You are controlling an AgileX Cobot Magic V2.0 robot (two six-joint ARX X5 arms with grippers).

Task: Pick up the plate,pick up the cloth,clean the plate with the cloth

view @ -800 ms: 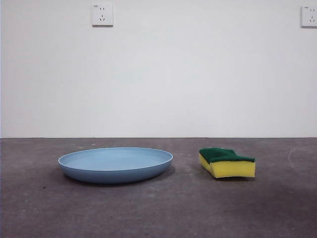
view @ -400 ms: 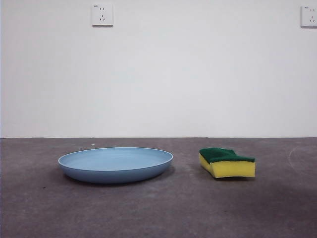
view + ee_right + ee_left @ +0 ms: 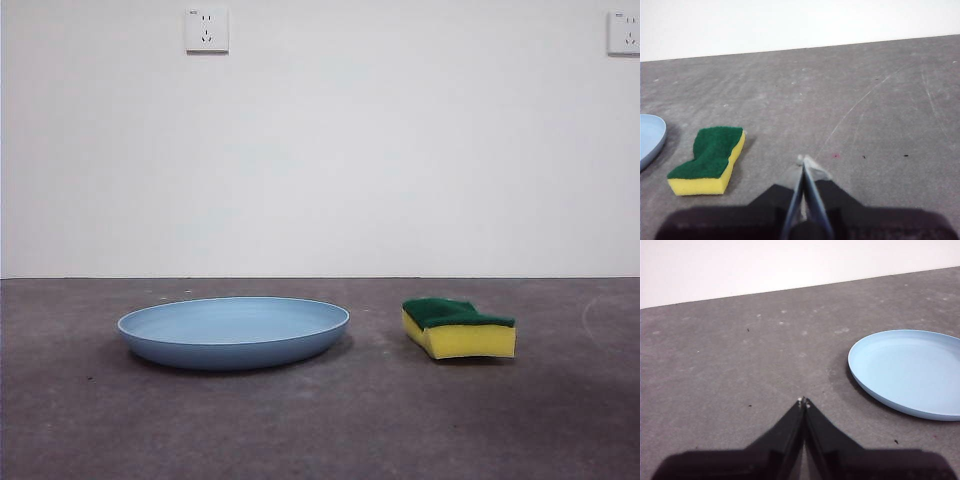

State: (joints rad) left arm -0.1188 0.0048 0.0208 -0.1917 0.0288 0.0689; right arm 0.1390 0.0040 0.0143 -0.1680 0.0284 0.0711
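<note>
A light-blue plate [image 3: 234,331] rests flat on the dark grey table, left of centre in the front view. To its right lies the cloth [image 3: 458,327], a yellow sponge with a green scouring top. In the left wrist view the plate [image 3: 910,371] lies ahead and off to one side of my left gripper [image 3: 804,401], which is shut and holds nothing. The right wrist view shows the cloth [image 3: 710,159] a short way from my right gripper [image 3: 804,160], also shut and holding nothing, with the plate's rim [image 3: 651,139] at the picture's edge. Neither arm shows in the front view.
A white wall rises behind the table, with a socket [image 3: 206,30] high on it and another socket [image 3: 624,33] at the right edge. Faint scratches mark the table [image 3: 875,115] near the right gripper.
</note>
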